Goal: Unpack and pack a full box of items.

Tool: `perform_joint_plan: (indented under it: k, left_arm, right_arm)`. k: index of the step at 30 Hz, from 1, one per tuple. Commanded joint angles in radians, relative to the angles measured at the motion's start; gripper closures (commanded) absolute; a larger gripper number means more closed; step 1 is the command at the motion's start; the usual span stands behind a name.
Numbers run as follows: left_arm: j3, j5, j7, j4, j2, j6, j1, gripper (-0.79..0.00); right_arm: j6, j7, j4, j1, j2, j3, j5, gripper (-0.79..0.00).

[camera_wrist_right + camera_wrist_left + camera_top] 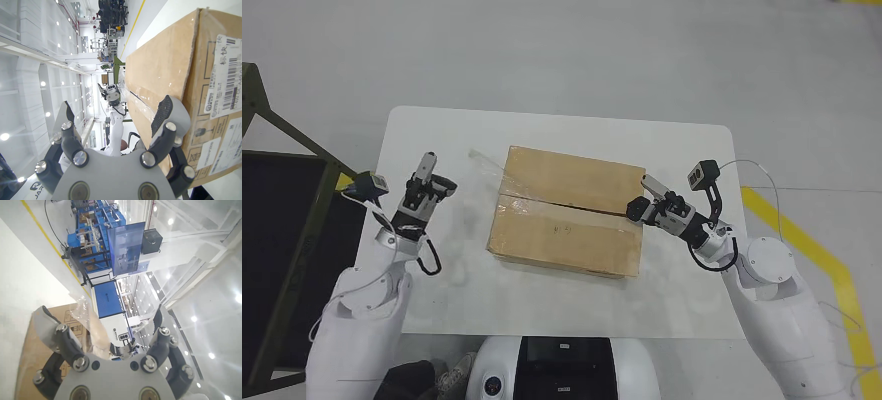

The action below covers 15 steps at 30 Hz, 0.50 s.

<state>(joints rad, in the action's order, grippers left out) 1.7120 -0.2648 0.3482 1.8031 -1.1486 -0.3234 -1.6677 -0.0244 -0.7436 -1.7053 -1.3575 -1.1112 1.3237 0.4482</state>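
Note:
A brown cardboard box (567, 210) lies in the middle of the white table (452, 295), flaps closed along a centre seam with clear tape over it. A loose strip of clear tape (485, 160) sticks out at its far left corner. My left gripper (426, 173) is to the left of the box, apart from it, open and holding nothing (102, 317); the box (37, 344) and tape strip (81, 308) lie beyond it. My right gripper (644, 196) is at the box's right end by the seam, open (115, 109), with one finger (164, 111) close to the labelled end's top edge (189, 81).
A dark rack or trolley (282, 250) stands beside the table's left edge. A yellow floor line (807, 245) runs at the right. Bare table surface lies in front of the box and along its far side (572, 130).

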Motion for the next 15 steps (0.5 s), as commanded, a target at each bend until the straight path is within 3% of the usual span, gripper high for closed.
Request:
perform_joint_plan:
  k: [1,15]
  left_arm:
    - [0.015,-0.003,0.032,-0.022,0.003,-0.001,0.006,-0.785]
    - [0.062,-0.024,0.104,-0.102,0.010,-0.001,0.041,-0.785]
  right_arm:
    - [0.000,0.000,0.000,0.000,0.000,0.000,0.000,-0.785]
    - [0.000,0.000,0.000,0.000,0.000,0.000,0.000,-0.785]
